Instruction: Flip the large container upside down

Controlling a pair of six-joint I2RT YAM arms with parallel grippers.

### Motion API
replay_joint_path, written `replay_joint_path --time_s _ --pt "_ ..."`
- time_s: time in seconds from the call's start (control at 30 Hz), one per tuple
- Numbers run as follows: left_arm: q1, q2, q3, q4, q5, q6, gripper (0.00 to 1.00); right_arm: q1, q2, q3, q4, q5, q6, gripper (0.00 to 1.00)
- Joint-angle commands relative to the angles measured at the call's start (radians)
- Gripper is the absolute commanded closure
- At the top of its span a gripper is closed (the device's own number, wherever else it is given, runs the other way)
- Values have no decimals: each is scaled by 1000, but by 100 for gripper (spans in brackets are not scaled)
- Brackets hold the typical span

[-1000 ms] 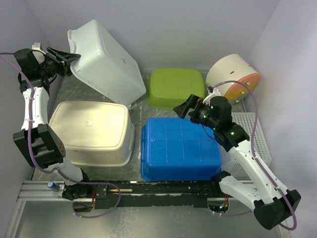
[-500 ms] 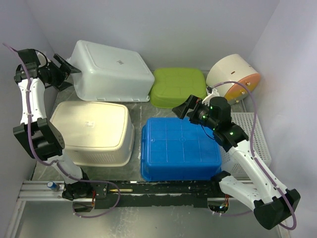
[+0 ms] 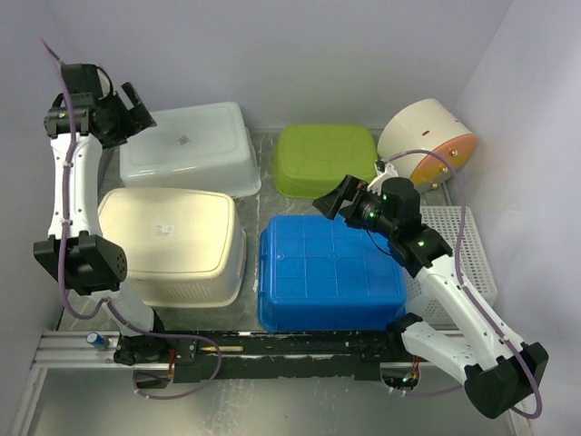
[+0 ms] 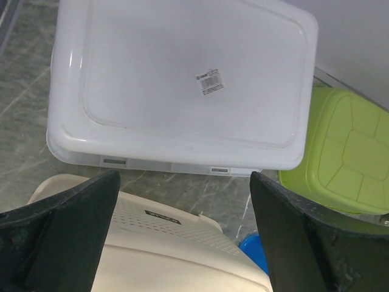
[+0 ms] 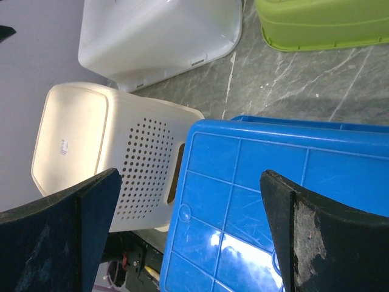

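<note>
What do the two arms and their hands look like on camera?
The left arm and right arm have white links with black joints, and a mauve cable loops along each. The left hand and right hand each have two broad black fingers. Green lights glow on the right wrist.

I can't read the sticker [image 4: 210, 81] on the white container [image 4: 152, 67], too tiny, and the green tub [image 4: 346, 158] runs off-frame right.

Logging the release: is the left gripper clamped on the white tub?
No, the left gripper stands wide open, clear of the white tub, its fingers gripping nothing.
</note>
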Motion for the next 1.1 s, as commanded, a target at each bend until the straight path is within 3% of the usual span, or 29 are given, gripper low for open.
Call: replay_joint_path --time_s 0.0,0.23,0.43,0.67,0.77,1.07 --pt "-114 -72 52 -27 -158 55 1 -4 1 -12 33 -8 -1 0" --pt "-428 -258 -199 119 -184 180 1 -4 71 89 -80 98 -114 0" --pt "-615 -506 -563 242 -238 198 1 -4 192 263 -279 506 -213 0" --pt "-632 -779 -842 258 -234 162 1 -4 280 352 -356 674 -265 0" --pt "-632 -800 -852 225 -175 155 1 -3 290 367 -354 692 -284 0" --pt "-632 -866 -885 319 -266 126 1 -4 217 324 -304 739 -289 0"
